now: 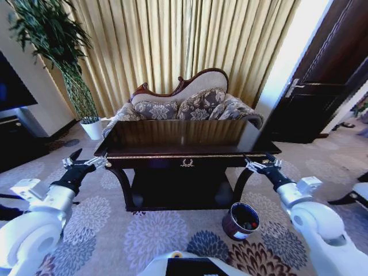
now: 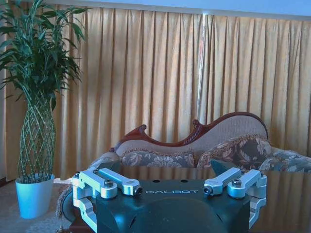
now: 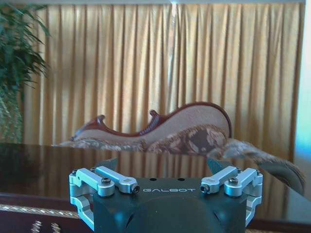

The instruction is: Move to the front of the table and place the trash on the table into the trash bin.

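While both jaws gape, trash bin (image 1: pixel 240 221) beside table (image 1: pixel 184 150) holds dark bits.

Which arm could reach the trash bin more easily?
Probably the right. The trash bin stands on the carpet just below the right pincer, by the table's right front leg. The left pincer hovers off the table's left corner.

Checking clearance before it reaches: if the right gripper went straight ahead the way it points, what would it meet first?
Probably nothing soon: the right gripper, open, points over the table top toward the sofa beyond. Depth is unclear.
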